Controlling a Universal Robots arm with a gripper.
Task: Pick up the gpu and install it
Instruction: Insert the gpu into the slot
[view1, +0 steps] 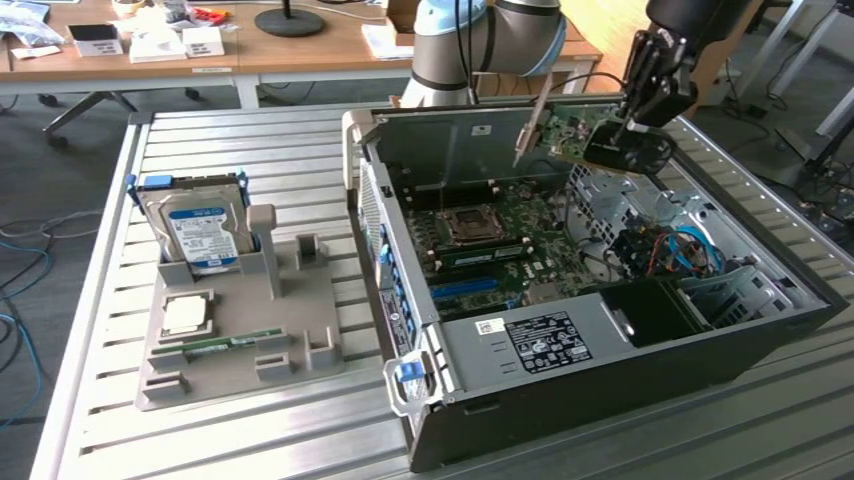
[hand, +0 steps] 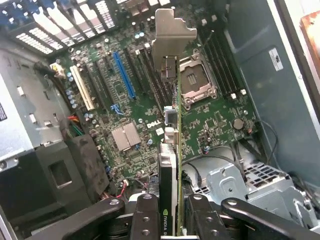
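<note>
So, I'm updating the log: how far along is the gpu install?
Done: the gpu is picked up, off the table. In hand: the gripper is shut on it, holding it edge-down above the motherboard in the open case. Left: it is not yet seated in a slot.

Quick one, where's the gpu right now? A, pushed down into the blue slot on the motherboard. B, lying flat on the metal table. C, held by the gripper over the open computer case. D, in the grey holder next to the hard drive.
C: the gripper is clamped on the gpu, which hangs edge-on above the motherboard of the open computer case, not seated in any slot.
</note>
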